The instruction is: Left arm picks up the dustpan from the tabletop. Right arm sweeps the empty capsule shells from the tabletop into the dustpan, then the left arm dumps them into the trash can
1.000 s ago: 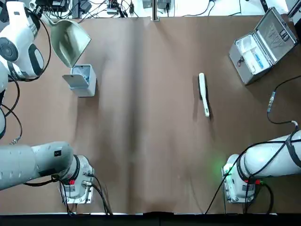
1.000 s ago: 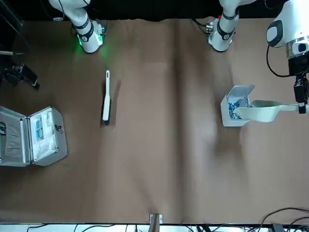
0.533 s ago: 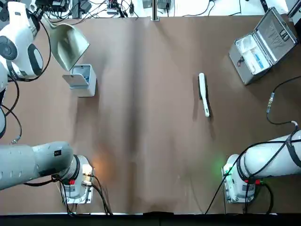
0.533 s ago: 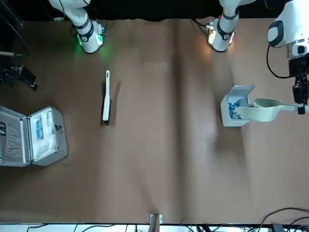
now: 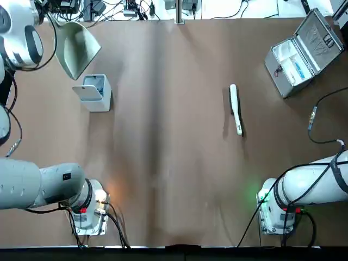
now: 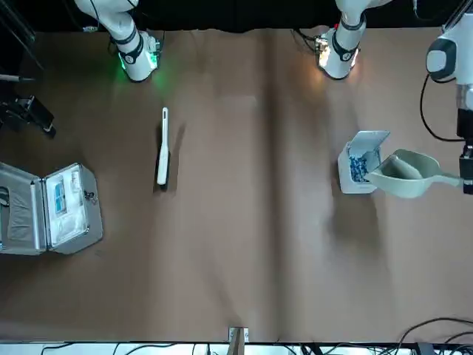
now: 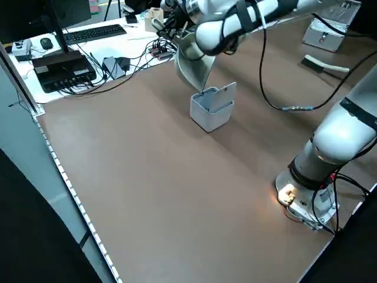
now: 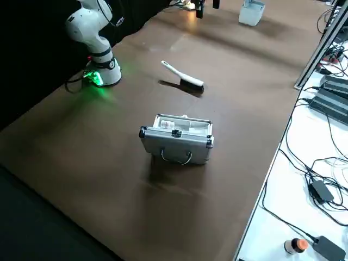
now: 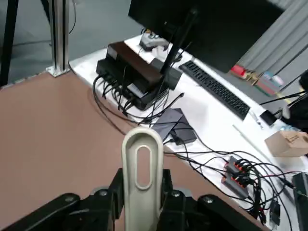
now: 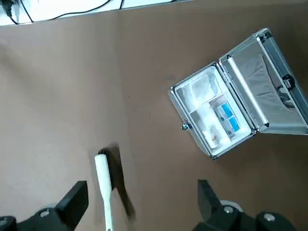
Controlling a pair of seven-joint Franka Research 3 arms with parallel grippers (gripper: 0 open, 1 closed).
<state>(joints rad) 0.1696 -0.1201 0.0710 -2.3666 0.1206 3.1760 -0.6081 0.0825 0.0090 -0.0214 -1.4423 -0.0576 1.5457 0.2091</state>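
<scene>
My left gripper (image 9: 141,188) is shut on the handle of the cream dustpan (image 5: 76,50), which hangs tilted in the air just beyond the trash can (image 5: 93,92), at the table's far left. In the front view the dustpan (image 6: 405,174) sits beside the open trash can (image 6: 358,185), with its mouth at the rim. Bluish capsule shells (image 6: 358,167) lie inside the can. My right gripper (image 10: 142,204) is open and empty, high above the white brush (image 10: 104,190).
The white brush (image 5: 235,107) lies on the table right of centre. An open silver case (image 5: 304,51) stands at the far right corner. A loose cable (image 5: 314,117) lies near the right edge. Cables and electronics crowd the desk beyond the table's far-left side.
The left arm has drawn the dustpan away from over the trash can, toward my left, and tilted it. The left base light went from off to orange. The right arm is still.
</scene>
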